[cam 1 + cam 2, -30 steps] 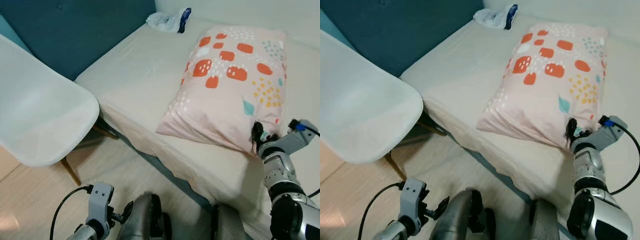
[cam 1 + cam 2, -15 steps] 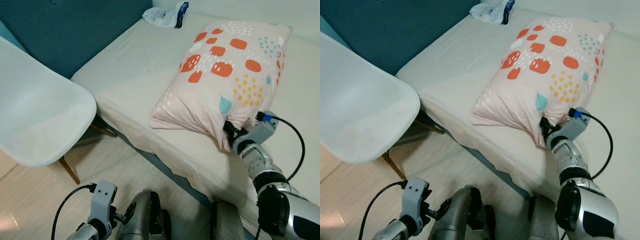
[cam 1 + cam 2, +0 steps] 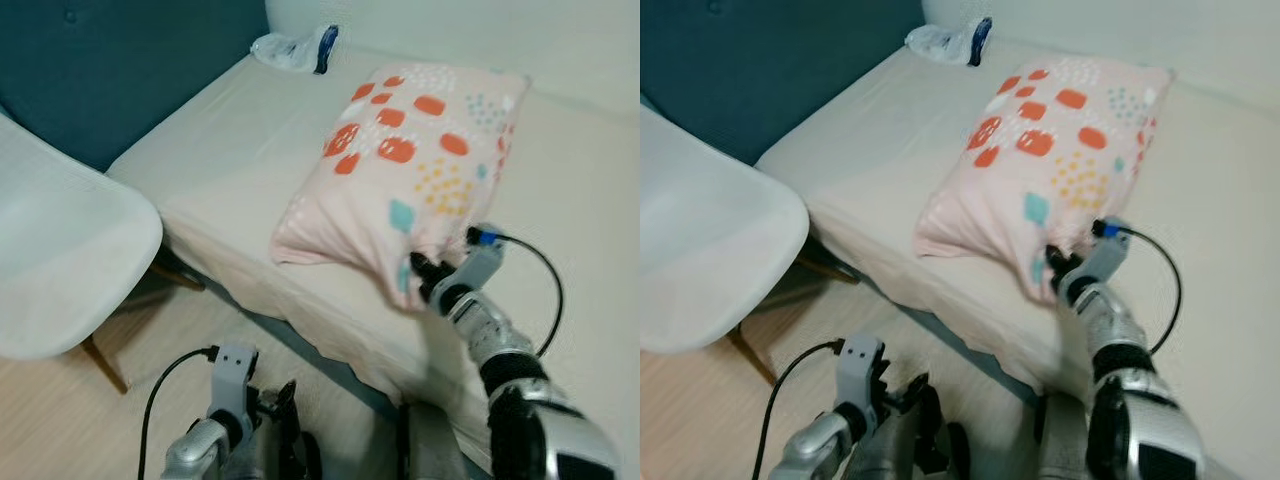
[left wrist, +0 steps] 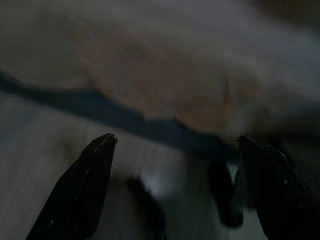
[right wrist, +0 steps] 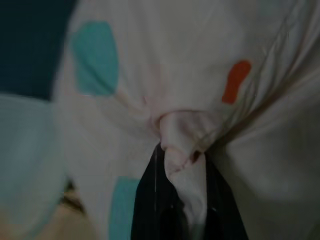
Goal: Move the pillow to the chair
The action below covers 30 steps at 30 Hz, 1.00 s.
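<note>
the right gripper [image 3: 420,272] is clamped on a bunched corner of the pillow [image 3: 405,175], which lies on the bed [image 3: 230,150] with that near corner at the mattress edge. the white chair [image 3: 60,270] stands on the floor to the left, well apart from the pillow. the left gripper [image 4: 175,145] hangs at about the height of the mattress top, its fingers apart, though that wrist view is dark and blurred, so little else can be made out.
</note>
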{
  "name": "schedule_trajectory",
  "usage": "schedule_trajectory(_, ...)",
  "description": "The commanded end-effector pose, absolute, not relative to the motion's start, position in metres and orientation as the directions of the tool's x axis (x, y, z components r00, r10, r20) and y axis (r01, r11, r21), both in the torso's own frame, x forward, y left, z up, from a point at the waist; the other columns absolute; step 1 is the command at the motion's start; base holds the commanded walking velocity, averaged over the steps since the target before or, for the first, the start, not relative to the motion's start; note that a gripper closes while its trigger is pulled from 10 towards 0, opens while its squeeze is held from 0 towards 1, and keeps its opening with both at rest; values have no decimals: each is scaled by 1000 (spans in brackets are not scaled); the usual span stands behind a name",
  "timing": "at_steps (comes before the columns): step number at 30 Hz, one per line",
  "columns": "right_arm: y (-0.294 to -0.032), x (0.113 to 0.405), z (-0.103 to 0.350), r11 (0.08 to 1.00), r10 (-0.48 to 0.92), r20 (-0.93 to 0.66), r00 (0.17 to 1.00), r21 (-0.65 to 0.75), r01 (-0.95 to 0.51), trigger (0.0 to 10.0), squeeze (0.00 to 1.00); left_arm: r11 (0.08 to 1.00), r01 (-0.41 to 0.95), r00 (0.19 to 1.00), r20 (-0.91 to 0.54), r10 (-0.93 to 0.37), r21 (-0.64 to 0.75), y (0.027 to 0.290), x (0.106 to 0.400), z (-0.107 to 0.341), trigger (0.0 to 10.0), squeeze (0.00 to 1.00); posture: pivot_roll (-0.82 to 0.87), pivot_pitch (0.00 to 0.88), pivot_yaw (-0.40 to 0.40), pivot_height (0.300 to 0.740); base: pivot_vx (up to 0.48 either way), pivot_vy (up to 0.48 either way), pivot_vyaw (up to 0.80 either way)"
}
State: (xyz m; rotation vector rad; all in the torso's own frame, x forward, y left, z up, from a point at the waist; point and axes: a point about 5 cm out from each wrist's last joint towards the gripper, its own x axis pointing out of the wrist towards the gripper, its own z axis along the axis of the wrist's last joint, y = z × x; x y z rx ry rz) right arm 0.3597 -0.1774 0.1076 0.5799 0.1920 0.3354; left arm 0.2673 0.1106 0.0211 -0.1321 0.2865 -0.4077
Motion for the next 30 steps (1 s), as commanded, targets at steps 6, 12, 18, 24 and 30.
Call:
schedule_trajectory(6, -100, 287, 181, 141, 835, 436, 337, 422, -895, 0, 0, 916, 335, 899, -217, -381, -220, 102, 296, 30, 10000, 0, -63, 54, 71, 621, 0, 0, 0)
schedule_trajectory(12, -97, 284, 165, 202, 880, 324, 347, 406, -891, 0, 0, 912, 346, 905, -179, -387, -221, 96, 309, 42, 10000, 0, -71, 14, 64, 621, 0, 0, 0)
schedule_trajectory(18, -141, 323, 122, 684, 602, 22, 798, 502, -529, 0, 0, 913, 345, 907, -173, -384, -219, 98, 314, 41, 10000, 0, -71, 0, 64, 621, 0, 0, 0)
schedule_trajectory(24, -165, 332, 142, 770, 437, 104, 893, 470, -432, 0, 0, 917, 332, 913, -169, -372, -222, 101, 315, 41, 10000, 0, -72, 0, 64, 621, 0, 0, 0)
schedule_trajectory(30, -169, 341, 154, 776, 403, 159, 901, 463, -429, 0, 0, 926, 306, 929, -144, -341, -222, 103, 322, 48, 10000, 0, -69, 0, 58, 655, 0, 0, 0)
